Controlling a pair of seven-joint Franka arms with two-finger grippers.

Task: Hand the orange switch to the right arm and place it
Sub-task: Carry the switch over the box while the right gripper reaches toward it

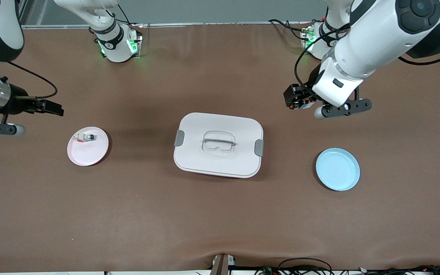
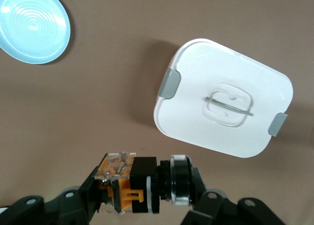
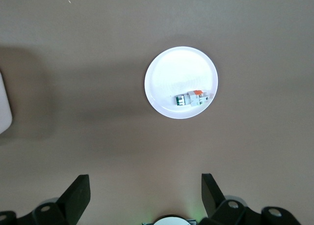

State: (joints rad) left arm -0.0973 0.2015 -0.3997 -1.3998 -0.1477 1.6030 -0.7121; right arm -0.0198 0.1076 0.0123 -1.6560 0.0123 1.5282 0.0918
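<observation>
You have a white lidded rectangular plastic box [image 1: 218, 144] mid-table, between a pale blue round plate [image 1: 337, 169] and a pink round plate [image 1: 88, 146] carrying a small white green-capped switch [image 1: 85, 137]. Your left gripper [image 1: 298, 98], raised beside the box, clamps the black orange switch [image 2: 140, 183]. Your right gripper [image 3: 145, 191] hangs spread wide above the pink plate.

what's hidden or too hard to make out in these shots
- Front view: the tiny orange-marked black switch in the left gripper is mostly hidden by its fingers.
- Contents of the white lidded box: lid shut.
- Front view: small white green-capped switch on the pink plate too small for detail.
</observation>
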